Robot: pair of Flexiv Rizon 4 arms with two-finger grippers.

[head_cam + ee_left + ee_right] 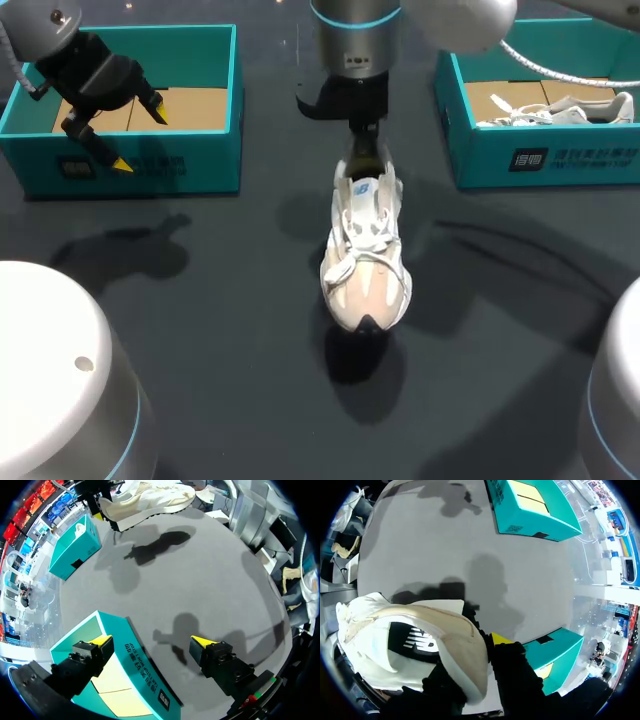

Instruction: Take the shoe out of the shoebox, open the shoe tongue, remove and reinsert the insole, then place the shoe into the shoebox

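2 teal boxes at the back of the dark desk [200, 330], well apart, 1 either side of the middle. Left box [215, 150] showing only a cardboard-coloured floor. Right box [540, 160] with a spare shoe [560, 110], white, lying inside.

Shoe [365, 250] out of both boxes, between them, over mid-desk. White and beige, laced, toe toward the near edge, heel up at the right jaws. Hanging clear of the desk: shadow [360, 365] detached from the toe in the head view. Sole tread of the shoe [150, 500] visible in the left wrist view, shadow well apart from it.

Right arm [352, 40] coming down at top centre. Right jaws clamped on the heel of the shoe [410, 645]: 1 yellow fingertip [501, 639] outside the heel collar, the other finger on the inner side, tip hidden.

Left jaws apart, holding nothing, hovering over the front wall of the left box [135, 680]. 1 fingertip [102, 640] above the box floor, the other fingertip [202, 641] above bare desk in front. Head view agrees: fingertips [122, 164] spread, 1 over the cardboard, 1 at the front wall.
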